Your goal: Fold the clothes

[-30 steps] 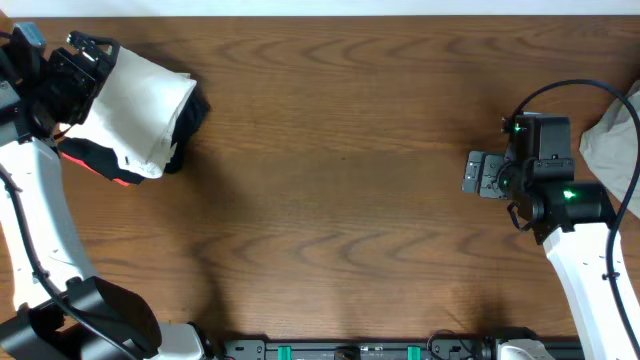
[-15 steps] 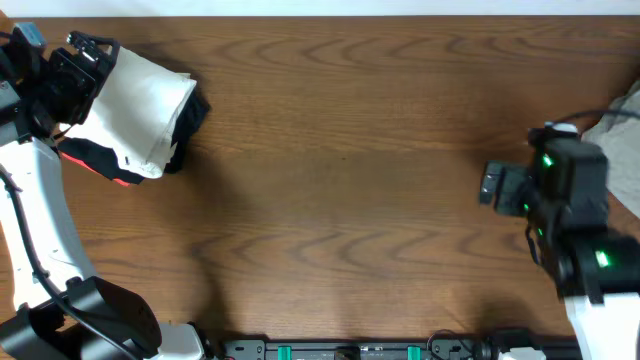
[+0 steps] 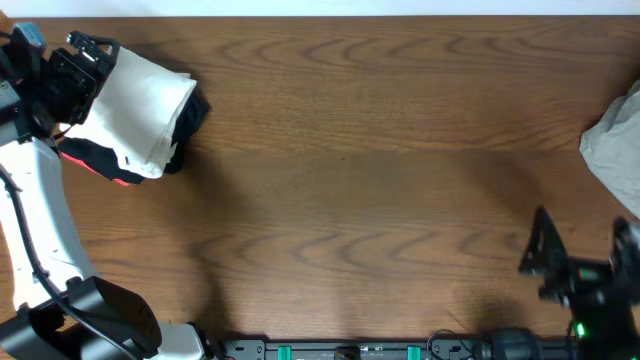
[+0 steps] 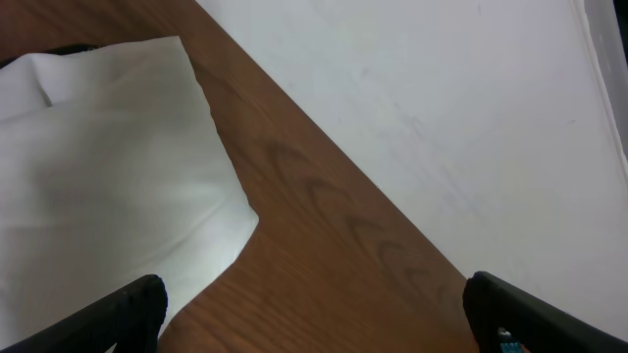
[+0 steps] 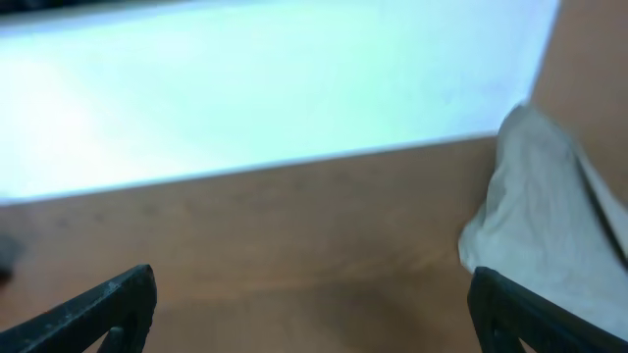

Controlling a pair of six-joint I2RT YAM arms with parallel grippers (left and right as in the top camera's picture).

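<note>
The clothes point(image 3: 140, 100), a white folded T-shirt, lie at the table's far left on top of a black garment; no lettering shows. In the left wrist view the T-shirt's white fabric point(image 4: 98, 167) fills the left side. My left gripper point(image 3: 85, 55) hovers at the shirt's far-left edge. It point(image 4: 314, 324) is open, with nothing held between its fingers. My right gripper point(image 3: 583, 245) is high at the near right edge, far from the shirt. It point(image 5: 314, 314) is open and empty too.
A black folded garment with a red-orange edge point(image 3: 105, 165) lies under the white shirt. A crumpled pale grey cloth point(image 3: 615, 150) sits at the table's right edge; this cloth point(image 5: 545, 206) appears at the right in the right wrist view. A white wall point(image 4: 471, 108) runs behind the table.
My right arm has pulled back from the middle right of the table to the near right edge, still open. The left arm and the folded shirt have not moved.
</note>
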